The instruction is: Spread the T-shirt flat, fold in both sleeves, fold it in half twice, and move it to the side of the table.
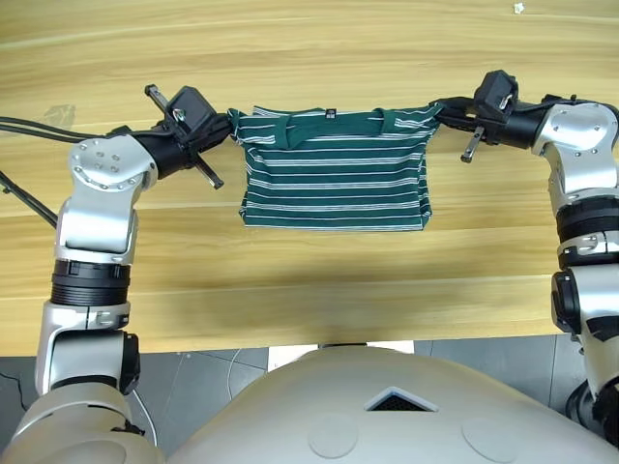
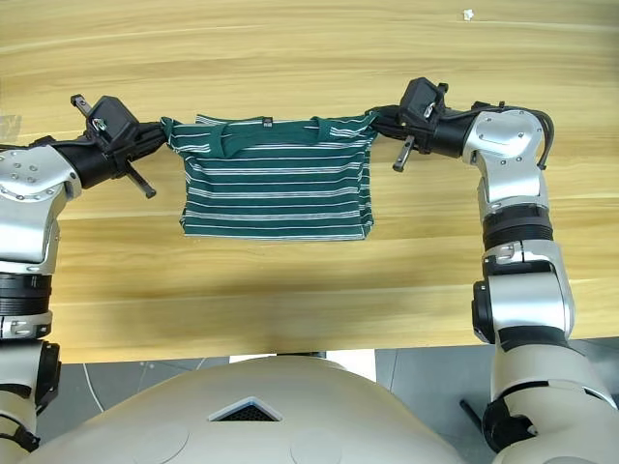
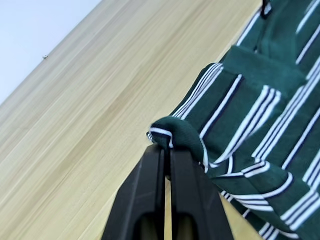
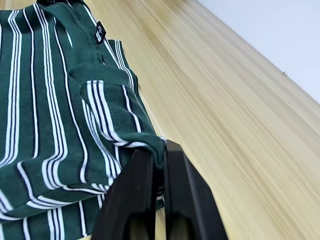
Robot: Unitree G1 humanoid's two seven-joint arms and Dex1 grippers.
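We are pinching the T-shirt at its two far corners. The left claw is clamped together on a rolled bit of cloth at the left shoulder, and the right claw is closed the same way on the right shoulder.

The shirt is lying in the middle of the table, directly between the two claws. Its collar edge is stretching left to right from one claw to the other, and that is its long axis. The body is running from that edge back toward us, ending at a fold. Both arms are equally near, each at its own corner.

The sleeves look already turned in, so we are judging that the first halving fold is under way. That fold carries the gripped edge away from us and onto the hem, with both claws moving level.

The cloth is a soft, thick green knit with thin white stripes. It is bunching where we are gripping it and doubling up along the right side. The table is smooth, pale wood grain, which should let the cloth slide.
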